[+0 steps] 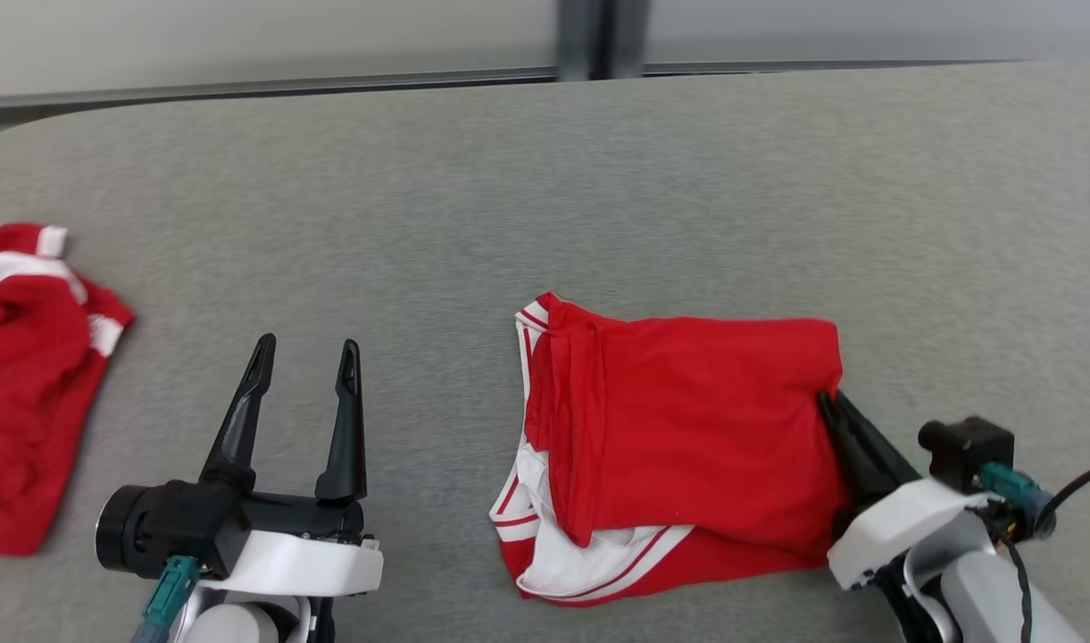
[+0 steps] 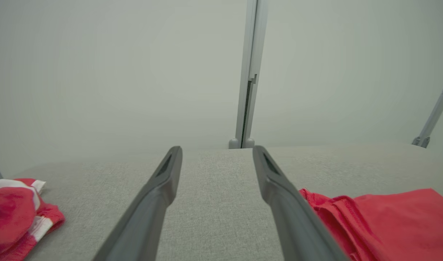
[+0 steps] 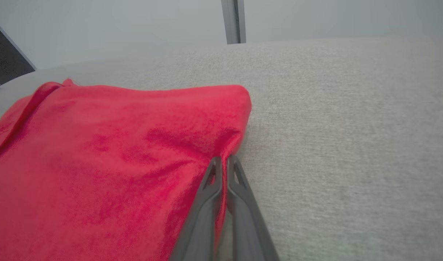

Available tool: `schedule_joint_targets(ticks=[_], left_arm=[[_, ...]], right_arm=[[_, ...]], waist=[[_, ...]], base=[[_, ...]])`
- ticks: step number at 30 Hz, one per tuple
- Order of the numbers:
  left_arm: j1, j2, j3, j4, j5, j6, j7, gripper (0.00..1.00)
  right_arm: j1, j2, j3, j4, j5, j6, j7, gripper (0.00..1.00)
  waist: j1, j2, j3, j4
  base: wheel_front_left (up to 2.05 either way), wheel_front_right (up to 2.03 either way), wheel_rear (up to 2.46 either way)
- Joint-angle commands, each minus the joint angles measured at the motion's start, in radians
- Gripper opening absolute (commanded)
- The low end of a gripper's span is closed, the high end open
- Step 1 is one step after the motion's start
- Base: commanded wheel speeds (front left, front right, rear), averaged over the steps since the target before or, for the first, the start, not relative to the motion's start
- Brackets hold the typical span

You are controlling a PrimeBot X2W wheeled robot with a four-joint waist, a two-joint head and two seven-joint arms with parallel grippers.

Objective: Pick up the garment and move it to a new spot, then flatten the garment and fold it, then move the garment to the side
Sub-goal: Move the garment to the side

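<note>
Grey cloth-covered table [image 1: 598, 179], pale wall behind, an upright post at the far edge. Item one: garment [image 1: 705, 420], red with white trim, lying right of the middle and toward the near edge. It is folded into a rough rectangle with a smooth top layer, and white-striped under-layers poke out at its near-left corner. Item two: a second red piece [image 1: 27, 375], crumpled at the left edge, well apart from the first; I leave it alone. Item three: left gripper [image 1: 308, 348], jaws spread wide and holding nothing, hovering over bare table between the two pieces. Item four: right gripper [image 3: 224, 161], fingers pressed together on the garment's right edge, a sliver of red showing between them, so I read it as pinching the cloth. The garment lies flat on the table, not lifted. Status as I judge it: pick-up, relocation, flattening and folding look done, the fold slightly untidy at one corner. Outstanding: moving the garment to the side, for which this pinch looks like the first step.
</note>
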Motion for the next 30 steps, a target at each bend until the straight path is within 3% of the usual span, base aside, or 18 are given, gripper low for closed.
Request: schedule_joint_targets(ticks=[1,7,12,20,30], left_arm=[[-0.001,0.006,0.005,-0.007,0.009,-0.006,-0.004,1.0],[-0.034,0.018,-0.001,-0.018,0.024,-0.02,-0.003,1.0],[-0.071,0.035,-0.021,-0.018,0.038,-0.037,0.001,1.0],[-0.134,0.063,-0.04,-0.042,0.057,-0.052,0.021,1.0],[-0.205,0.096,-0.054,-0.085,0.075,-0.065,0.041,1.0]], right_arm=[[-0.031,-0.021,0.011,-0.005,0.005,-0.002,-0.002,0.0],[-0.167,-0.096,0.036,0.012,0.017,-0.002,0.001,0.0],[-0.292,-0.191,0.038,0.066,0.027,-0.002,-0.013,0.0],[-0.424,-0.33,-0.004,0.172,0.058,-0.002,-0.047,0.0],[-0.553,-0.388,-0.098,0.294,0.137,-0.002,-0.102,0.0]], waist=[[0.0,0.0001,-0.002,-0.093],[0.0,0.0001,0.039,-0.237],[0.0,0.0001,0.092,-0.303],[0.0,0.0001,0.197,-0.31],[0.0,0.0001,0.328,-0.277]], base=[[0.0,0.0,0.0],[0.0,0.0,0.0],[0.0,0.0,0.0],[0.0,0.0,0.0],[0.0,0.0,0.0]])
